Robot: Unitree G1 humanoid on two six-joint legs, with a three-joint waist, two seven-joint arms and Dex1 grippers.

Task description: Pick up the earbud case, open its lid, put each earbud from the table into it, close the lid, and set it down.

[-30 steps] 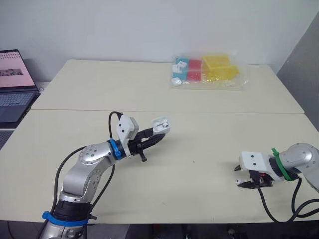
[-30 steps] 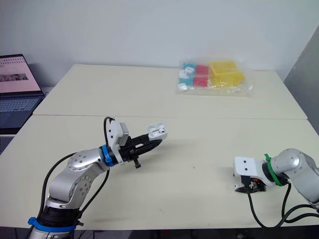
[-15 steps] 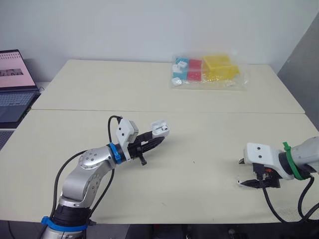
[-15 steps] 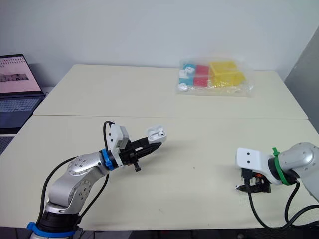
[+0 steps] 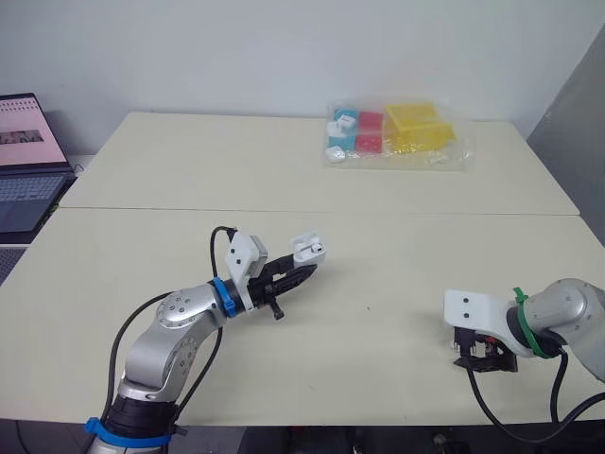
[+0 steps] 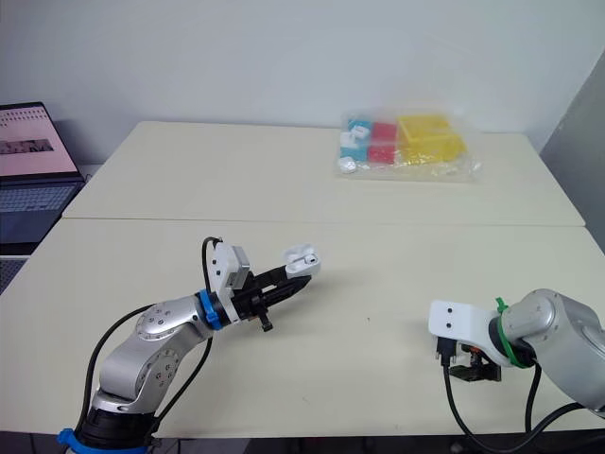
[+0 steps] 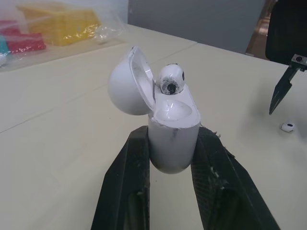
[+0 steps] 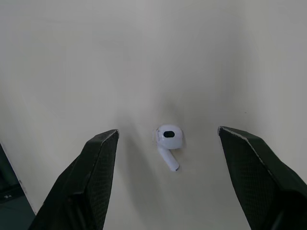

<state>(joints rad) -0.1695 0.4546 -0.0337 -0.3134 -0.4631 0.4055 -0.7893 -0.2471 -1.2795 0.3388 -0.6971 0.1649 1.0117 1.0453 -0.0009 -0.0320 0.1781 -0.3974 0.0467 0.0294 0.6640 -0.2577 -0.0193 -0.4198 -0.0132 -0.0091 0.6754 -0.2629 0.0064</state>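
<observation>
My left gripper [image 5: 299, 272] is shut on the white earbud case [image 7: 172, 137], held just above the table's middle with its lid [image 7: 126, 81] swung open. One earbud [image 7: 170, 79] sits in the case. The second white earbud [image 8: 168, 142] lies on the table, between the spread fingers [image 8: 98, 172] of my right gripper [image 5: 484, 360], which points straight down over it at the front right and stands open. In the left wrist view that earbud [image 7: 288, 127] rests beside a black fingertip [image 7: 282, 88] of the right gripper.
A clear bag [image 5: 397, 135] of red, blue and yellow blocks lies at the back right of the table. A laptop [image 5: 25, 163] stands off the table's left side. The seam [image 5: 425, 214] between two tabletops runs across the middle.
The right gripper has shifted slightly inward over the loose earbud. The left gripper has drifted slightly right with the open case.
</observation>
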